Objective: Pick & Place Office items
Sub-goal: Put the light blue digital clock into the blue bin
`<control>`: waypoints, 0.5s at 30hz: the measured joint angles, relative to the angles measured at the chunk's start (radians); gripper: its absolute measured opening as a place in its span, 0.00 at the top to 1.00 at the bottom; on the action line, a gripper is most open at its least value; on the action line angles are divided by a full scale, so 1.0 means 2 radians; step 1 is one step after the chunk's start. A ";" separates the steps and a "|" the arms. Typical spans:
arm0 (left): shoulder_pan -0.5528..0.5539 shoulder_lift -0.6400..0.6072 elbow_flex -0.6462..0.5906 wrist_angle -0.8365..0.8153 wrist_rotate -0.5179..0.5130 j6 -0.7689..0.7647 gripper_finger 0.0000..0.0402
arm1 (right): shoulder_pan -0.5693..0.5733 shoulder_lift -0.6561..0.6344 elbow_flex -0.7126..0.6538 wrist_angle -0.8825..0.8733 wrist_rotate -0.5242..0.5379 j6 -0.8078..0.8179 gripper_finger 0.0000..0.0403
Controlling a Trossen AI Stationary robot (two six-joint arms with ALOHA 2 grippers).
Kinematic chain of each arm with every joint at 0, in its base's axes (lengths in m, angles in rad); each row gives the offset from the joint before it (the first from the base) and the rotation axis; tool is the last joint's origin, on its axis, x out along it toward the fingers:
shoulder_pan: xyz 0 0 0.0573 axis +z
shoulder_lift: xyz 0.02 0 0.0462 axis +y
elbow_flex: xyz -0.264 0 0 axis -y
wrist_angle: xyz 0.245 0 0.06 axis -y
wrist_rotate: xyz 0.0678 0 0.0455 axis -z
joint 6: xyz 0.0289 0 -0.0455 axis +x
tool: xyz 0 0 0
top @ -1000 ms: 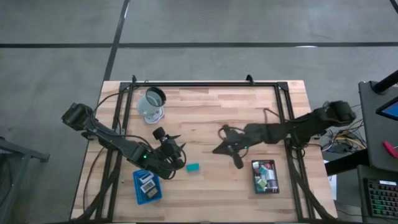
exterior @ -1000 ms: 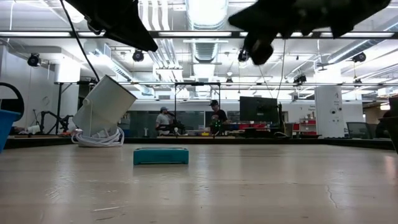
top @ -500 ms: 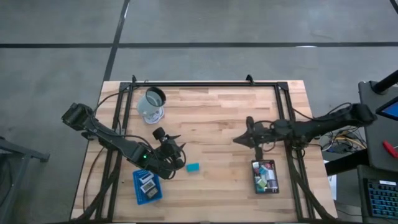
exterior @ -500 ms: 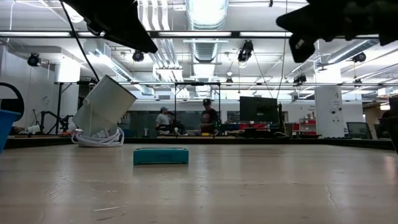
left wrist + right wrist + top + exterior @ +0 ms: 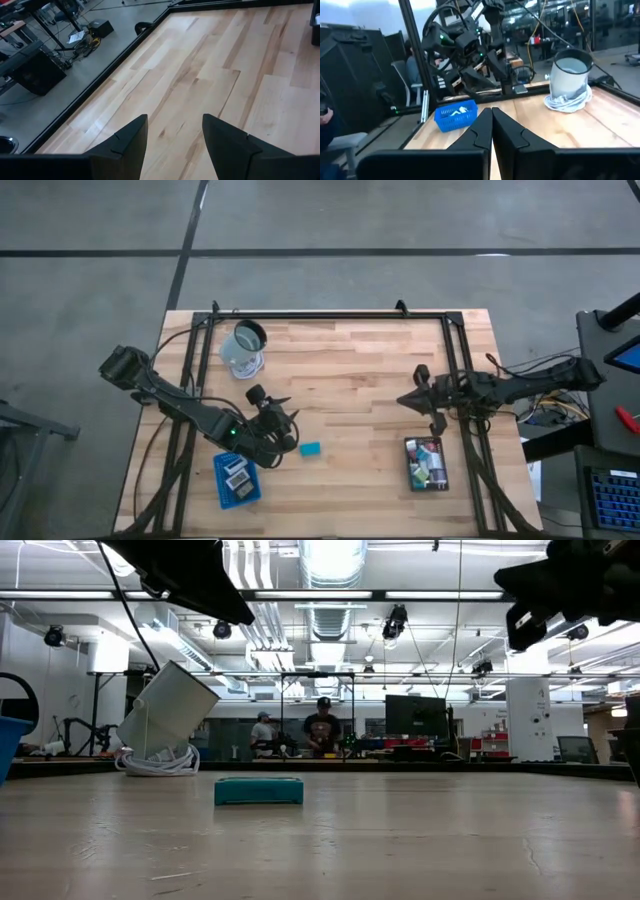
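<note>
The teal block (image 5: 310,449) lies alone on the tabletop (image 5: 350,370), just beside the left pincer (image 5: 287,420), whose fingers stand apart and empty. A descent slightly off could nudge it away. The right pincer (image 5: 420,397), closed on nothing, hovers near the black tray (image 5: 410,465).

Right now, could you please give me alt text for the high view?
A teal block lies alone on the wooden table, beside the open left gripper. The shut right gripper hovers above a black tray of items; a blue tray sits lower left.
</note>
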 joint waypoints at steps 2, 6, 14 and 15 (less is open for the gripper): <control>0.000 0.000 0.000 0.001 0.000 0.000 0.52 | 0.000 -0.020 -0.010 -0.002 0.001 0.000 0.98; 0.000 0.000 0.000 0.001 0.000 0.000 0.52 | 0.000 -0.060 -0.030 -0.003 0.001 0.000 0.98; 0.000 0.000 0.000 0.001 0.000 0.000 0.52 | 0.000 -0.142 -0.033 -0.085 0.000 0.000 0.98; 0.000 0.000 0.000 0.001 0.000 0.000 0.52 | 0.000 -0.152 -0.033 -0.096 0.000 0.000 0.98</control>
